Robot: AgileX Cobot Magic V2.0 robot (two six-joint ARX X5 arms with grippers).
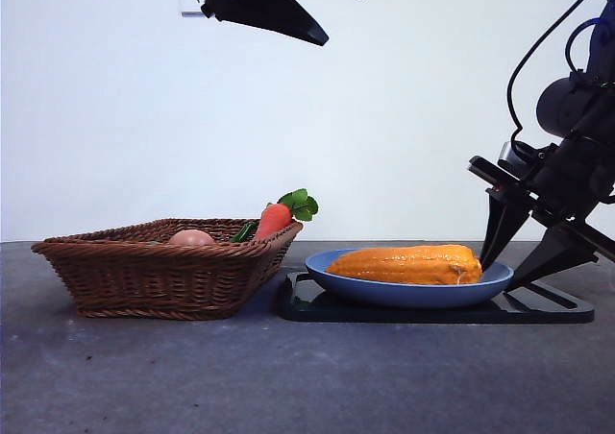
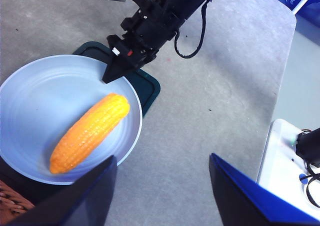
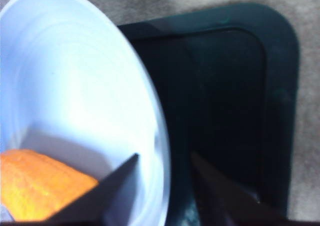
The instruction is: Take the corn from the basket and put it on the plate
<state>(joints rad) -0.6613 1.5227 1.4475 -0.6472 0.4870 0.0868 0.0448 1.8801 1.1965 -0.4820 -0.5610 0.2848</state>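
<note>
The orange-yellow corn [image 1: 408,264] [image 2: 90,132] [image 3: 35,186] lies flat in the light-blue plate [image 1: 384,293] [image 2: 45,91] [image 3: 75,86], free of any grip. My right gripper [image 1: 500,273] [image 2: 112,73] [image 3: 164,156] stands open at the plate's right end, its jaws straddling the rim just past the cob's tip and holding nothing. High above, between basket and plate, my left gripper [image 1: 341,16] [image 2: 162,158] hangs open and empty. The brown wicker basket [image 1: 154,276] [image 2: 12,206] sits to the left of the plate.
A flat black tray [image 1: 432,309] [image 2: 150,86] [image 3: 225,96] lies under the plate. In the basket are a carrot with green leaves [image 1: 274,220] and a small pinkish round item [image 1: 192,237]. A white box [image 2: 290,156] stands off the table's edge.
</note>
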